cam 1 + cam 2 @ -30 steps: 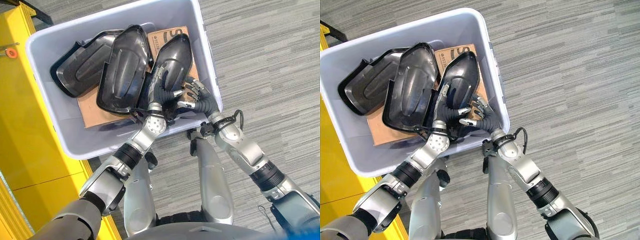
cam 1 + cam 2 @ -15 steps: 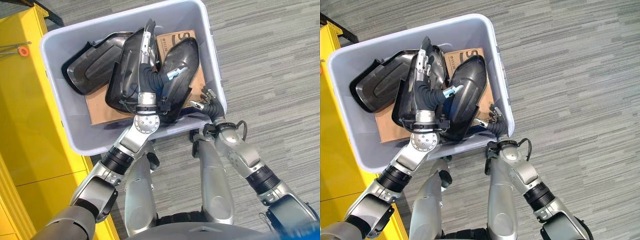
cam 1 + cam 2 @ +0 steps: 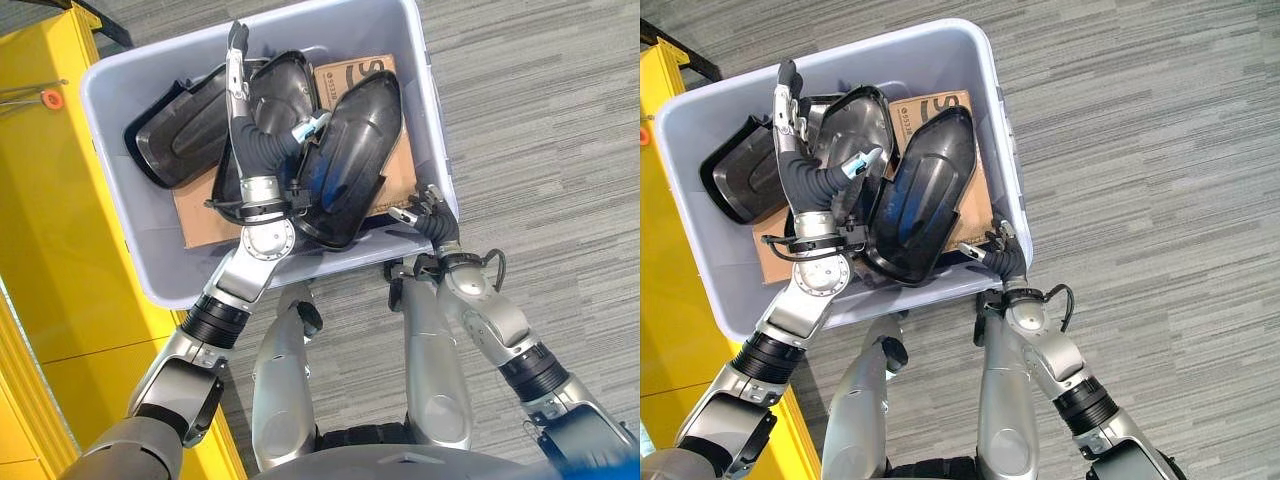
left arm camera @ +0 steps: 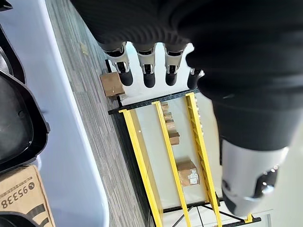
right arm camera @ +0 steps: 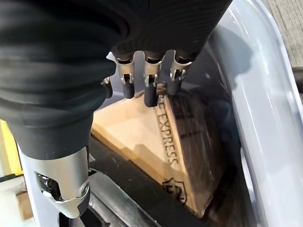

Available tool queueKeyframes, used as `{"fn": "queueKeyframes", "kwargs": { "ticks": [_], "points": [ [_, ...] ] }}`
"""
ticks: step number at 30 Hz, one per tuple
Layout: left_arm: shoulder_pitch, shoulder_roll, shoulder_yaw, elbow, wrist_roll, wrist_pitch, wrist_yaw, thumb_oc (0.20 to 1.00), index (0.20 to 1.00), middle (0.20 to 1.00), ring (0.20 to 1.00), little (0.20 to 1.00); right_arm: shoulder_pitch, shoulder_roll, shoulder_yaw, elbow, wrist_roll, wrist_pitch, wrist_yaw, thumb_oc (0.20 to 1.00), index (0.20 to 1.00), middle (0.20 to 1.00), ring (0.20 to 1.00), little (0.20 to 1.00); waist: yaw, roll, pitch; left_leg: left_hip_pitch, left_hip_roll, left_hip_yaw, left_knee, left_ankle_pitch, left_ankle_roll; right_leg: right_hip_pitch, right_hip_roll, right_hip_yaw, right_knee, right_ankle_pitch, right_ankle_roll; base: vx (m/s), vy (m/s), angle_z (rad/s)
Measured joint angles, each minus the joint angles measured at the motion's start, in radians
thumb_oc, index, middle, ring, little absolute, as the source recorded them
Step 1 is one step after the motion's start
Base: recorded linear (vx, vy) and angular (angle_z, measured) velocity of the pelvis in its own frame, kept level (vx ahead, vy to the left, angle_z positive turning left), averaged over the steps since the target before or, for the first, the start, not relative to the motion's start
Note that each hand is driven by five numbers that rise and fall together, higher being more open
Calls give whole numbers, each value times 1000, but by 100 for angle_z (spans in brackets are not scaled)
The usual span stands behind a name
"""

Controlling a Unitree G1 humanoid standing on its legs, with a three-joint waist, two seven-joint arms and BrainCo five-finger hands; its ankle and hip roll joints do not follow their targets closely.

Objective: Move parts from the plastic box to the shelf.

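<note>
Three black parts (image 3: 355, 150) are crowded inside the box (image 3: 120, 230). The left hand (image 3: 245, 120) is raised with fingers spread; the right hand (image 3: 430, 215), relaxed, is held at the near right rim.

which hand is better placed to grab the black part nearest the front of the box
Right. The right hand sits open at the box's near corner beside that black part; the left hand is raised, fingers straight, above the other parts.
</note>
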Motion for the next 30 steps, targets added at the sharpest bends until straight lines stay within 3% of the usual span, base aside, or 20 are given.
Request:
{"fn": "queueKeyframes", "kwargs": {
  "ticks": [9,11,12,14,17,24,30],
  "points": [
    [1,0,-1,0,0,11,1,1000,1000,1000,1000,1000,0,1,2,0,0,-1,0,1000,1000,1000,1000,1000,6,1,0,-1,0,-2,0,0,0,0,0,-2,2,-2,0,0,0,0],
    [41,-38,4,96,-13,0,7,1000,1000,1000,1000,1000,-25,8,-2,1,-9,-36,-11,1000,1000,1000,1000,1000,27,19,-6,-34,4,-16,28,-9,-6,-20,-2,-7,11,-13,8,-4,17,7],
    [52,-74,14,213,-42,14,7,1000,1000,1000,1000,1000,-54,-4,-5,-2,-61,-63,-7,1000,1000,1000,1000,1000,29,39,-6,-72,13,-33,53,-15,-11,-40,-4,-18,16,-10,-2,-1,10,21],
    [106,-75,16,276,-114,88,10,1000,1000,1000,1000,1000,-91,3,-14,-25,-116,-109,5,1000,1000,1000,1000,1000,34,43,-3,-127,18,-48,58,-9,-9,-90,-4,-29,33,-9,-11,-2,12,22],
    [125,-70,2,234,-113,91,-1,1000,1000,1000,1000,1000,-103,-2,-35,-58,-174,-131,21,1000,1000,1000,1000,1000,65,45,3,-133,14,-49,58,1,-2,-99,-10,-30,49,-12,-15,-1,6,7],
    [111,-47,-3,174,-113,66,-25,1000,1000,1000,1000,1000,-137,4,19,-81,-176,-131,86,1000,1000,1000,1000,1000,65,45,3,-129,6,-52,57,4,2,-98,-20,-32,55,-12,-15,-4,1,2],
    [125,-47,-4,174,-114,62,-33,1000,1000,1000,1000,1000,-133,6,41,-80,-175,-131,85,1000,1000,1000,1000,1000,65,45,3,-130,5,-52,56,4,3,-98,-21,-32,54,-11,-14,0,0,0]
  ]
}}
